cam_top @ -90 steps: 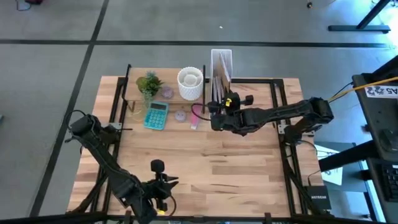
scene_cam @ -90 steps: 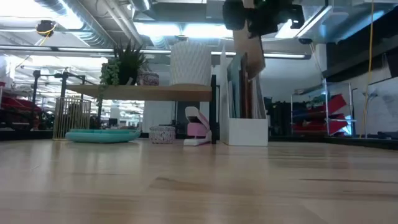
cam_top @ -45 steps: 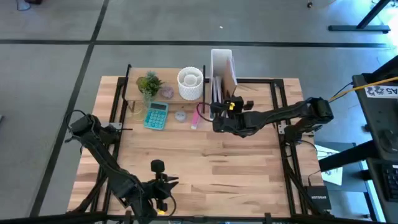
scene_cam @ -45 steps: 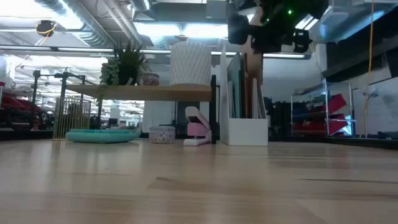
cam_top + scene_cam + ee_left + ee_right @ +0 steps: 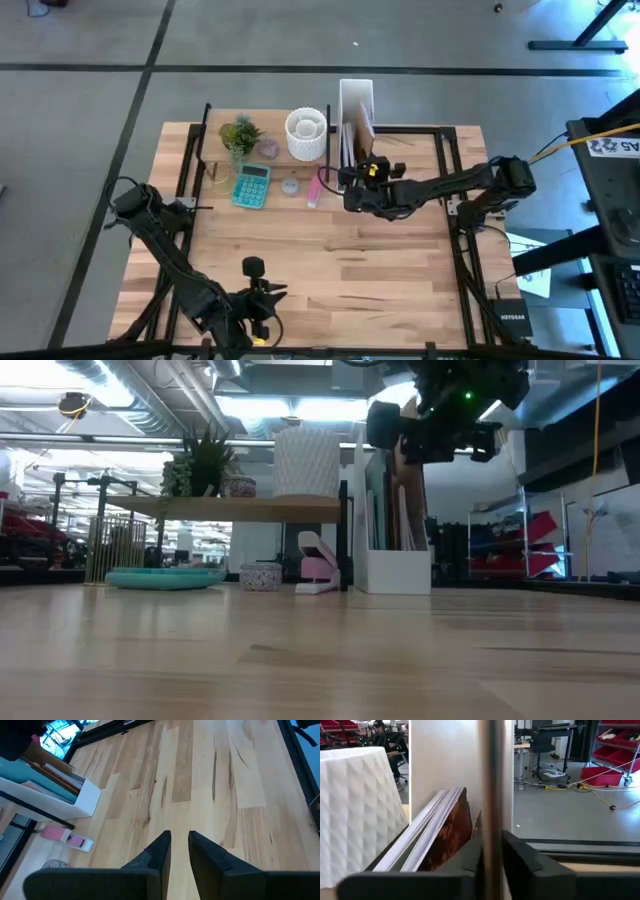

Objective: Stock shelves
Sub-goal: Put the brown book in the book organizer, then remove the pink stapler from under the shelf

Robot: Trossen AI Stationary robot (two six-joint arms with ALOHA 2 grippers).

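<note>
Little can be read. In the high view, off the table's right edge, a white label (image 5: pixel 617 146) on the dark equipment there shows characters seen upside down; they look like "A5" with a symbol beside them, though this is not certain. Near the table's right front corner, a small black box (image 5: pixel 511 322) carries white lettering that appears to read "NETGEAR". The teal calculator (image 5: pixel 251 186) at the back of the table has keys, but none can be made out.

Grey concrete floor (image 5: pixel 300 40) surrounds the wooden table (image 5: pixel 330 270); ceiling lights (image 5: pixel 270 405) and red bins (image 5: pixel 620 755) show beyond.
</note>
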